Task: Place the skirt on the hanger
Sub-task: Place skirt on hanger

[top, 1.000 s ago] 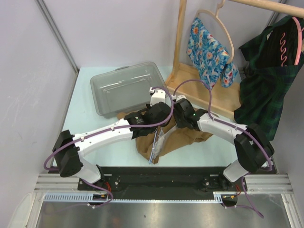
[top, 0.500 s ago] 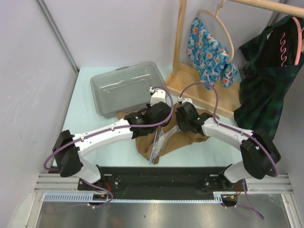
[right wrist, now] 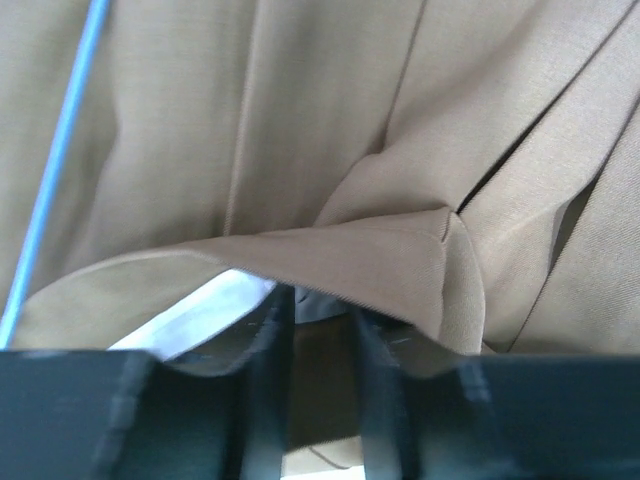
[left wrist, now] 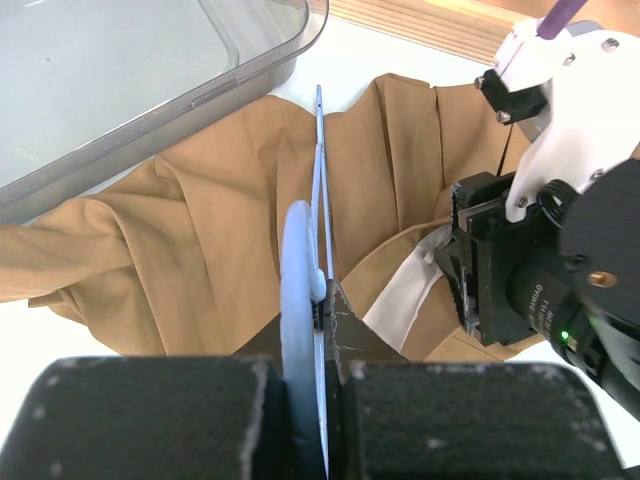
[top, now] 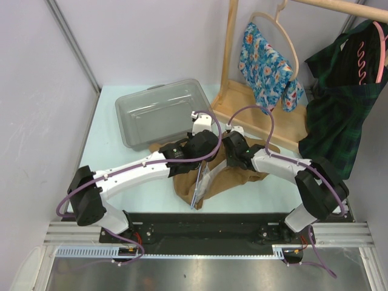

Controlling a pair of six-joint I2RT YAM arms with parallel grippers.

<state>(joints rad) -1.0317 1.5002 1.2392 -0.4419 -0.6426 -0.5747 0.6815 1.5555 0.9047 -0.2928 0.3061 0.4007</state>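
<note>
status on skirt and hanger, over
Left fingers shut on blue hanger. Right fingers at skirt waistband, grip unclear. Not hung yet; plastic bin alongside.

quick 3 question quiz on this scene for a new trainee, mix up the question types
1. True or false: the left gripper is shut on the thin pale blue plastic hanger.
2. Where is the tan pleated fabric skirt? A) on the table beside the clear plastic tub B) inside that tub C) hanging on the hanger
3. What colour is the lining showing at the skirt's edge by the right gripper?
Key: 1 true; 2 A; 3 white.
</note>
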